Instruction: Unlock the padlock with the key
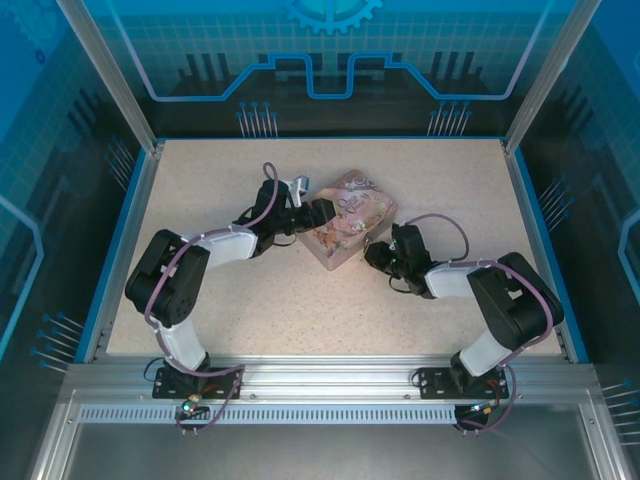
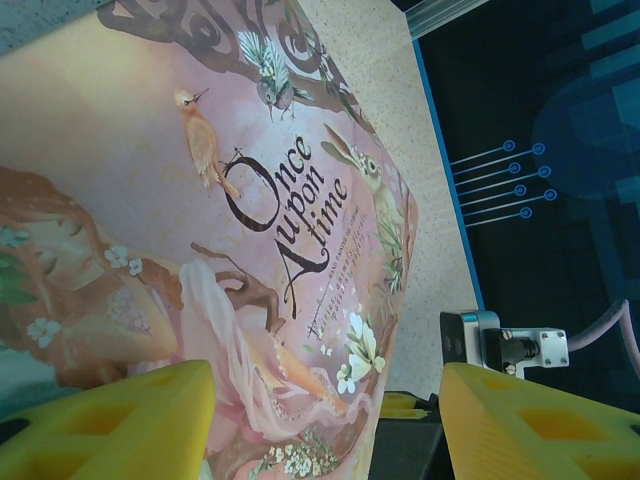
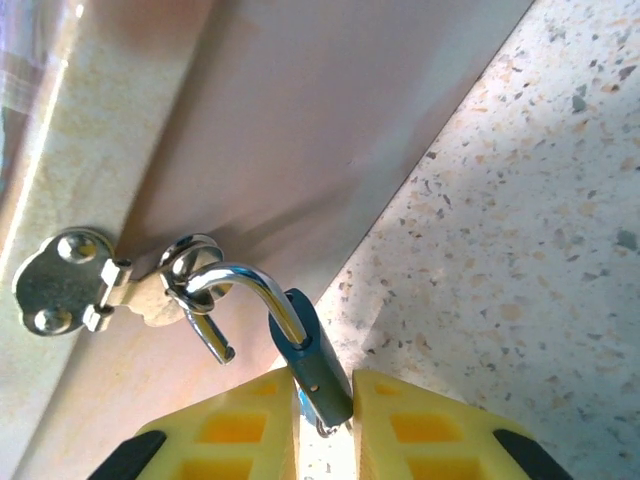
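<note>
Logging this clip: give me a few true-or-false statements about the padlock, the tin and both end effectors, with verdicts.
1. The right end effector is at the blue padlock. True.
2. The padlock's shackle passes through the loop of the hasp on the tin. True.
3. The tin's lid is plain, with no writing. False: it reads "Once upon a time".
4. The left end effector grips the padlock. False: its fingers are closed on the tin.
5. The table is dark wood. False: it is pale and speckled.
</note>
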